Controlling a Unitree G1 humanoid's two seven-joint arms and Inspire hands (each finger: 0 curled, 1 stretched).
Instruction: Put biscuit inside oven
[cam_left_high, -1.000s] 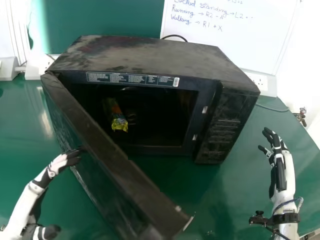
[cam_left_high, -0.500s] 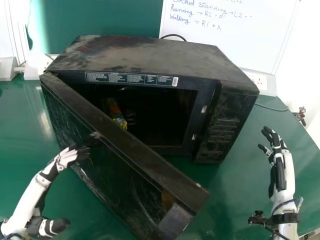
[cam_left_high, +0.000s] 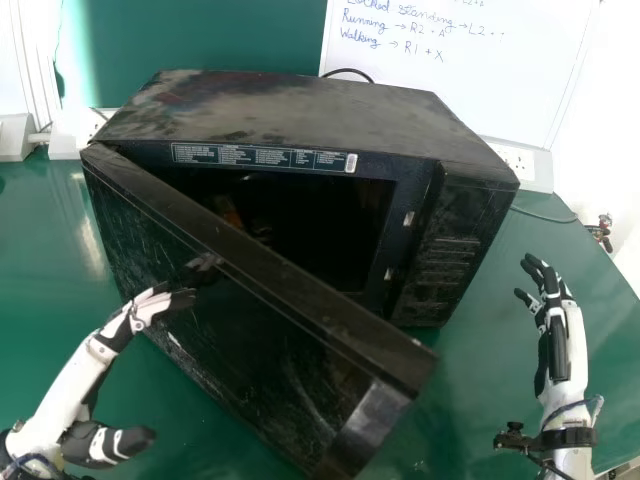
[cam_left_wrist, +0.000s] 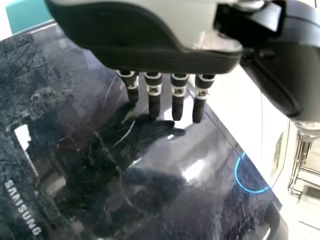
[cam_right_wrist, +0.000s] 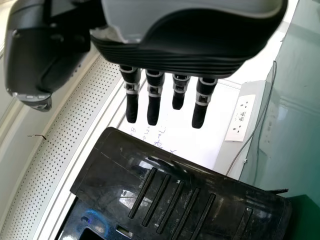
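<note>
The black oven stands with its door partly open. Inside, the biscuit packet is dim and mostly hidden behind the door. My left hand has straight fingers against the door's outer face. In the left wrist view, the left hand is over the glossy door, its fingers extended. To the right of the oven, my right hand is held up with relaxed fingers, empty and apart from the oven. In the right wrist view, the right hand is held up beside the oven's control panel.
The green table carries the oven. Behind it stand a whiteboard and a wall socket, with a cable running along the table's back right. A white box is at the back left.
The door has swung partway toward the oven, covering more of the opening and the packet. My left hand has moved right and slightly forward with it. The right hand has barely moved.
</note>
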